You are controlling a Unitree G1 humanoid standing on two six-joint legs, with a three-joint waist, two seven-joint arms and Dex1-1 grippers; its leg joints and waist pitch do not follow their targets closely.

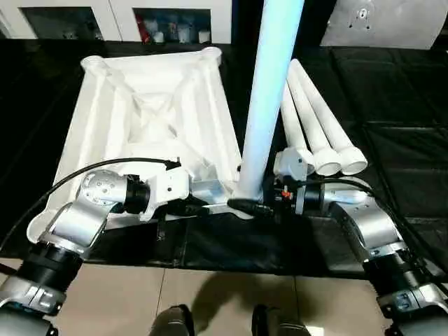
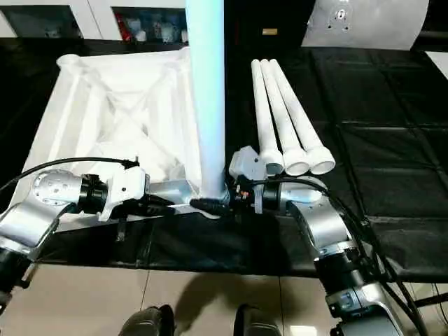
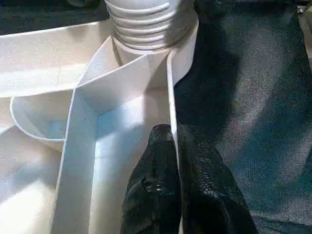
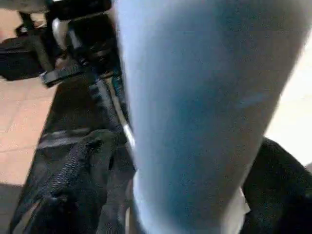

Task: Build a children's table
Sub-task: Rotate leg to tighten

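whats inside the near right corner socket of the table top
One white leg stands upright in that corner socket of the table top; its threaded end shows at the rim, the part deeper in is hidden.

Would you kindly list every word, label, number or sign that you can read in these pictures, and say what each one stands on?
None can be read.
Table top, standing leg, three lying legs: plain white, no print.
Small red mark on the right gripper housing: too small to read.
Items on the shelves behind glass: too small and blurred to read.
Grey panel at the far edge: no legible text.
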